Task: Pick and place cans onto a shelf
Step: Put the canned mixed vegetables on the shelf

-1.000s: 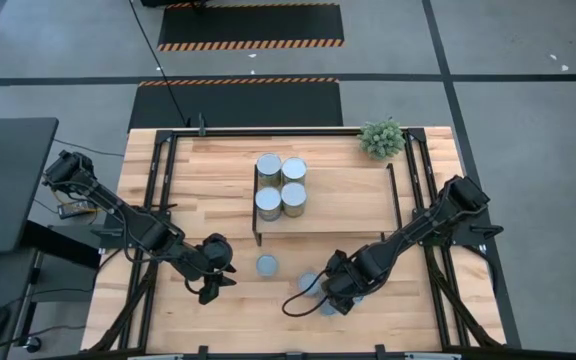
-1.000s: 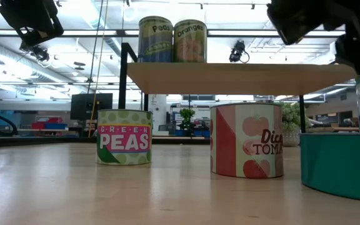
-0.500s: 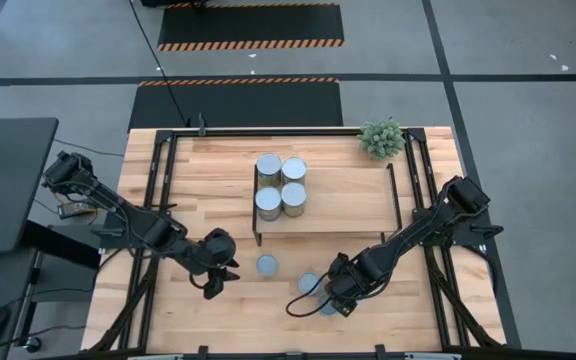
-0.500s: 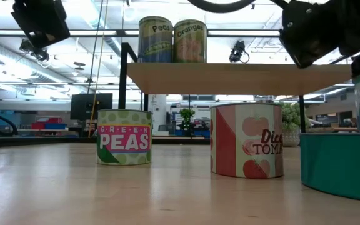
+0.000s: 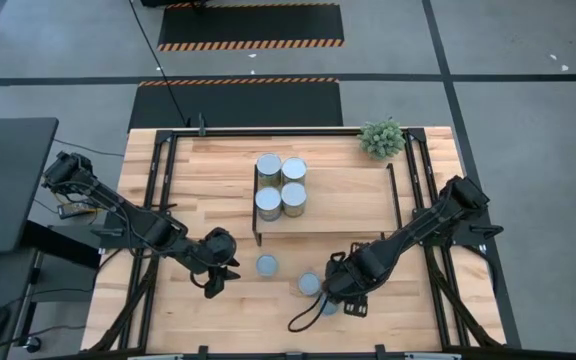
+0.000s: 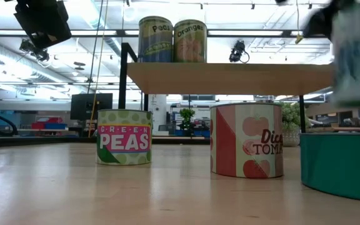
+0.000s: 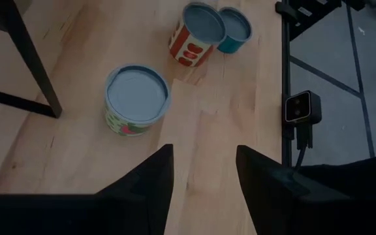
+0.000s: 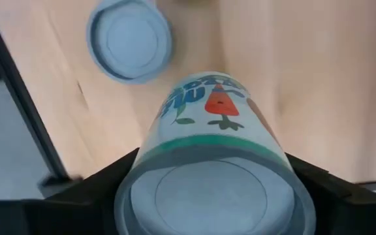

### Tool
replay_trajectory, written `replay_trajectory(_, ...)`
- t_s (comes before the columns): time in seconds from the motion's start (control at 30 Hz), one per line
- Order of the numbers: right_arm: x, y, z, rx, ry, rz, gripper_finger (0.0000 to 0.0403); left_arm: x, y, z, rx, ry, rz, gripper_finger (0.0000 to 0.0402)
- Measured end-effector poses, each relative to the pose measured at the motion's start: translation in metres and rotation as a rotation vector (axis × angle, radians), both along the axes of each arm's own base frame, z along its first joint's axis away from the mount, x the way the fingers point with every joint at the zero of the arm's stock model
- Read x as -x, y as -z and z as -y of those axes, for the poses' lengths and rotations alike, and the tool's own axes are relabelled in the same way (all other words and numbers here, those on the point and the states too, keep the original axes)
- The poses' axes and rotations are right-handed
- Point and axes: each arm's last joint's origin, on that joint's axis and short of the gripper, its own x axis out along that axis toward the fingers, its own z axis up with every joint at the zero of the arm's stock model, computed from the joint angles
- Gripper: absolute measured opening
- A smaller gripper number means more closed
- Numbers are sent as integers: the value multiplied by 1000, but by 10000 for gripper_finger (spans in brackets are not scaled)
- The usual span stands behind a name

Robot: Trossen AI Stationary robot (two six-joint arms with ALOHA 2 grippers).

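Observation:
The light-wood shelf (image 5: 348,200) holds several cans (image 5: 281,185) at its left end. Three cans stand on their bases on the table in front of it: a green peas can (image 5: 267,265), a tomato can (image 5: 310,284) and a teal can (image 6: 342,165). My right gripper (image 5: 346,285) is shut on a vegetable-label can (image 8: 211,150), which shows blurred and raised in the low view (image 6: 357,56). My left gripper (image 5: 218,275) is open and empty, above the table left of the peas can (image 7: 137,98). My right gripper pinches the can between its two fingers (image 8: 119,179), on opposite sides of the wall just below the top rim (image 8: 175,153). The fingers come from above, pointing almost straight down. The can is lifted clear of the table, with its pale top toward the wrist camera.
A small green plant (image 5: 381,137) stands at the table's far right. The shelf's black legs (image 7: 34,65) stand near the peas can. Another can (image 8: 130,39) stands on the table below the held one. Bare wood lies at the near left.
My right gripper has risen with the vegetable-label can, lifting it clear from beside the teal can, and has turned a little. My left gripper has moved slightly toward the peas can and stays open.

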Motion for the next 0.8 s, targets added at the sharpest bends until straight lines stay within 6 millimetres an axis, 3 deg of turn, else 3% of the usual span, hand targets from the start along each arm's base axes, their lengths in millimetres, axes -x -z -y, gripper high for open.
replay_trajectory(0.2, -6, -57, 3, 95, -273, 131, 293, 0, 0, 0, 8, 10, -1, 172)
replay_trajectory(0.37, -9, -87, 24, 149, -320, 136, 294, 0, 0, 0, 6, 11, -2, 172)
replay_trajectory(0.53, -16, -102, 55, 175, -337, 127, 293, -1, 0, -1, 5, 2, -1, 172)
replay_trajectory(0.8, -28, -103, 100, 152, -445, 112, 294, -4, -1, -5, 14, -21, 10, 172)
